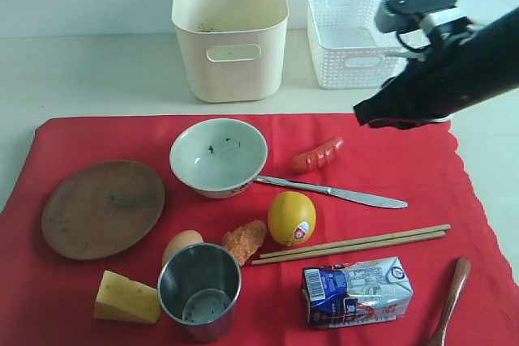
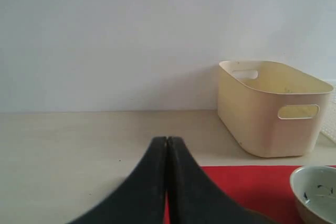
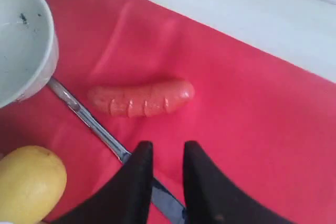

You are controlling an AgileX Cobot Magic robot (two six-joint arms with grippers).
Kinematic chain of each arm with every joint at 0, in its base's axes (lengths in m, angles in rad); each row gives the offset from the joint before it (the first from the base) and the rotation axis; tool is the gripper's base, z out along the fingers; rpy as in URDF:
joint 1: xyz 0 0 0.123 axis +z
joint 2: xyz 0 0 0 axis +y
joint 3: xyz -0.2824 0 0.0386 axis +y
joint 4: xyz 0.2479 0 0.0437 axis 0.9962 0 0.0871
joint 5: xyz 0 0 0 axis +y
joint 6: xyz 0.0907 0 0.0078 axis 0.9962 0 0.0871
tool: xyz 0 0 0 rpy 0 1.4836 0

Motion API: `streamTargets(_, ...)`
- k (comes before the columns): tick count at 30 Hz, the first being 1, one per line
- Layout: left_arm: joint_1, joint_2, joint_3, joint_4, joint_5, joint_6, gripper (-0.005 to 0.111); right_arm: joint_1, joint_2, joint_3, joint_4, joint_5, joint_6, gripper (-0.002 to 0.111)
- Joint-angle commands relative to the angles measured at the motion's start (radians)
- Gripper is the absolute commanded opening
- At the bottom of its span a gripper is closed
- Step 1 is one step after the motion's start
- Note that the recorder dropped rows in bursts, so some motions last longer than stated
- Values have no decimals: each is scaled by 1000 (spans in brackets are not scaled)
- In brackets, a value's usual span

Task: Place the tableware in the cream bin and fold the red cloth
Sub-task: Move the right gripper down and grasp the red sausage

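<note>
Exterior view: wooden spoon (image 1: 452, 297) lower end cut off by edge; knife (image 1: 332, 191) end hidden under bowl (image 1: 219, 155).

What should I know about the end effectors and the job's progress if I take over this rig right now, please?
Left end effector: shut, empty.
Right end effector: slightly open, empty, over the knife, near the sausage.
Bowl, plate, cup, chopsticks and spoon lie on the red cloth, as does the knife.
Done: nothing; the cream bin holds no tableware.
Left: bin all six pieces, then fold the cloth.
</note>
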Motion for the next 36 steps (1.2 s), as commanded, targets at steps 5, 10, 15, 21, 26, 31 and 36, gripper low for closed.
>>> streamTargets(5, -5, -6, 3, -6, 4, 2, 2, 89, 248, -240, -114, 84, -93, 59)
streamTargets(10, -5, -6, 3, -6, 4, 2, 2, 89, 351, -343, -217, 175, -109, 74)
streamTargets(15, -5, -6, 3, -6, 4, 2, 2, 89, 422, -404, -198, 223, -260, 75)
streamTargets(21, -5, -6, 3, -6, 4, 2, 2, 89, 476, -430, -193, 267, -308, 75)
streamTargets(26, -5, -6, 3, -6, 4, 2, 2, 89, 503, -430, -191, 257, -381, 75)
streamTargets(31, -5, -6, 3, -6, 4, 2, 2, 89, 510, -430, -198, 255, -417, 71)
streamTargets(36, -5, -6, 3, -6, 4, 2, 2, 89, 510, -430, -196, 232, -415, 50)
